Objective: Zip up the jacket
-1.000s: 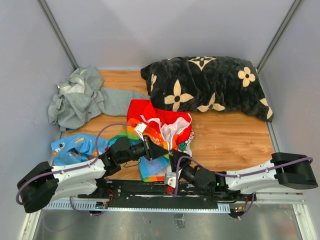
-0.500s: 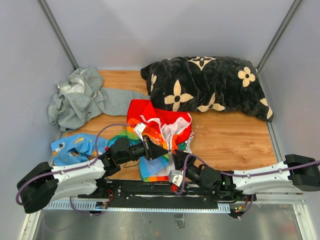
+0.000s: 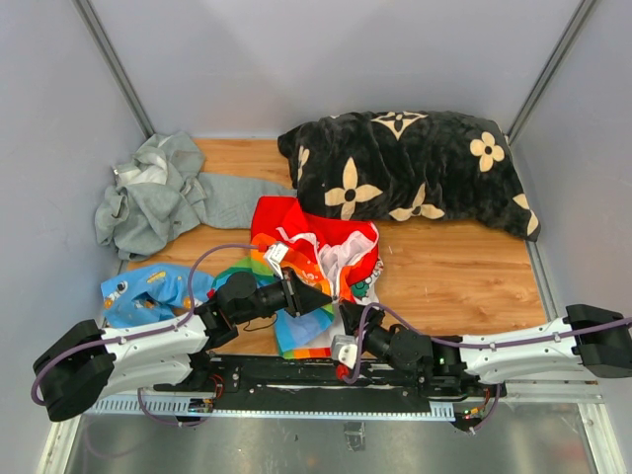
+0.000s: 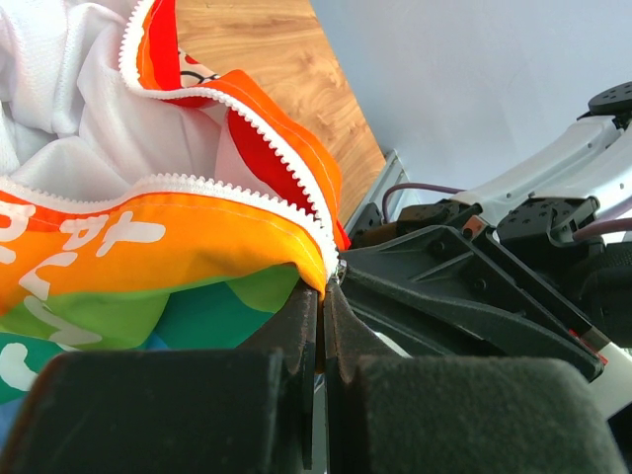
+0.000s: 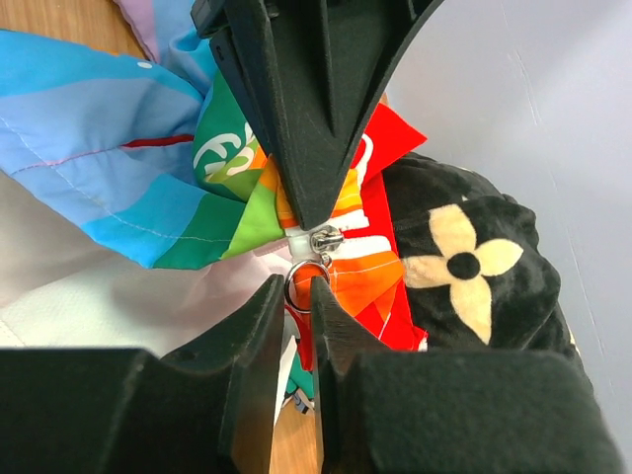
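Observation:
The jacket (image 3: 314,247), red with rainbow stripes and white lining, lies crumpled at the table's near middle. My left gripper (image 3: 324,300) is shut on its orange bottom edge, right at the lower end of the white zip (image 4: 272,163); in the left wrist view (image 4: 324,288) the cloth is pinched between the pads. My right gripper (image 3: 346,318) sits just right of it. In the right wrist view (image 5: 301,286) its fingertips are still slightly open around the silver ring of the zip pull (image 5: 308,273), below the slider (image 5: 326,239). The left fingers (image 5: 306,128) hang just above.
A black pillow with cream flowers (image 3: 415,168) lies at the back right. A grey hooded sweatshirt (image 3: 158,193) lies at the back left and a small light-blue garment (image 3: 148,288) at the near left. Bare wood (image 3: 464,272) shows on the right.
The right arm's elbow has swung out to the right and its gripper has shifted slightly at the jacket's near edge. The left arm and the jacket have stayed put.

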Motion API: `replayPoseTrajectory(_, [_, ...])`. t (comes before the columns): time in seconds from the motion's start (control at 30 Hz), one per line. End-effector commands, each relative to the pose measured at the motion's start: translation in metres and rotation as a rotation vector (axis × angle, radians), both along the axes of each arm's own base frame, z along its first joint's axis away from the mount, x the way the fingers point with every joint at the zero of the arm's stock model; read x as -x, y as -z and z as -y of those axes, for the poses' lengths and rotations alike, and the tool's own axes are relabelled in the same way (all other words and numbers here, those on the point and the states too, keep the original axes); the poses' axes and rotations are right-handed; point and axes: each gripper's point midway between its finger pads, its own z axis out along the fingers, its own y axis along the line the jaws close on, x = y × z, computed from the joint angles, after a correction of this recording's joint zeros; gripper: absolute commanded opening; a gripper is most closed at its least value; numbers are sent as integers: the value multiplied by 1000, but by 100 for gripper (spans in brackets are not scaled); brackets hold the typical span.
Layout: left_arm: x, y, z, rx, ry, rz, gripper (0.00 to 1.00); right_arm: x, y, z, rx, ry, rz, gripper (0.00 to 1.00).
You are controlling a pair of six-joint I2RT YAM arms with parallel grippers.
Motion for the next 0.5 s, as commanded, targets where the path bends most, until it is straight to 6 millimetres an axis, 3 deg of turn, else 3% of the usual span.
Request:
replayPoseTrajectory(0.0, [0, -3, -1, 16, 3, 18, 0, 4, -20, -7, -80, -5, -41, 17])
replayPoseTrajectory(0.47, [1, -3, 0, 13, 12, 19, 0, -2, -33, -2, -152, 33, -88, 9])
